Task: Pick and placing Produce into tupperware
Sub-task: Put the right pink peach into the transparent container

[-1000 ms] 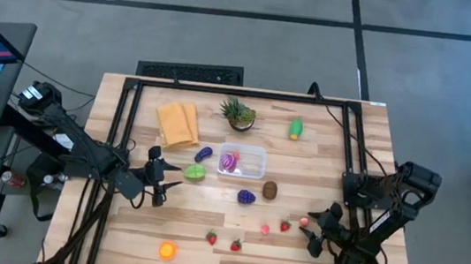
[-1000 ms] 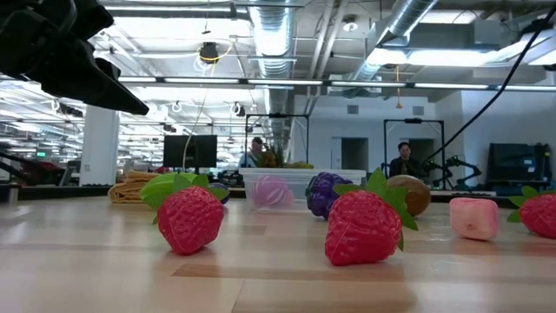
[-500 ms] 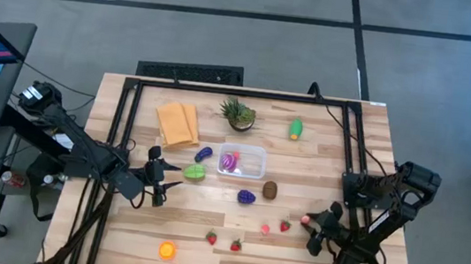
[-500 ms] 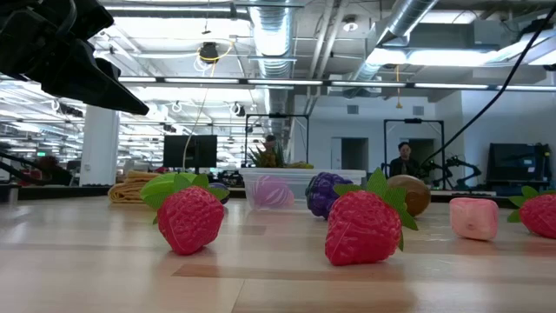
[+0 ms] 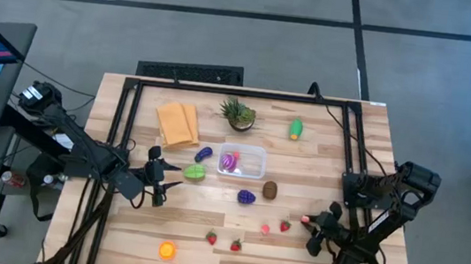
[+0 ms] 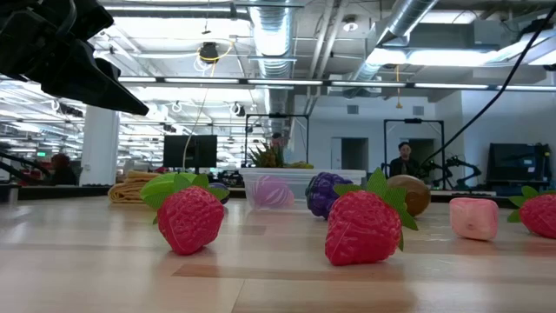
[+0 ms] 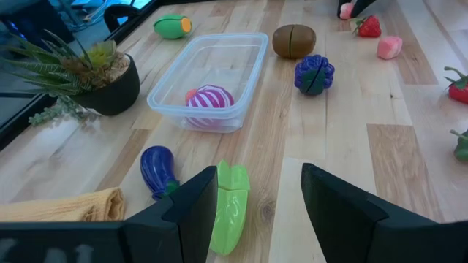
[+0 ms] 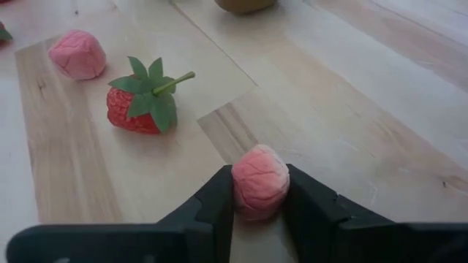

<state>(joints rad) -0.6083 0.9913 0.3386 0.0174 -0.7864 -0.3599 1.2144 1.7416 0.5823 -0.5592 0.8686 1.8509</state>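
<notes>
I've got the R arm folded low near the table's right edge, toward the front corner, right gripper (image 8: 259, 208) down at the wood. Fingers closed snug on a pink lumpy fruit (image 8: 260, 181), pads touching both sides, fruit resting on the table. A strawberry (image 8: 140, 108) lies just beside it. L arm stretched in from the left edge, left gripper (image 7: 259, 208) hovering mid-table w/ jaws partly apart, nothing in them; green veg (image 7: 229, 206) under it. Tupperware (image 5: 255, 163) sits near table centre, purple-striped piece (image 7: 210, 104) inside.
</notes>
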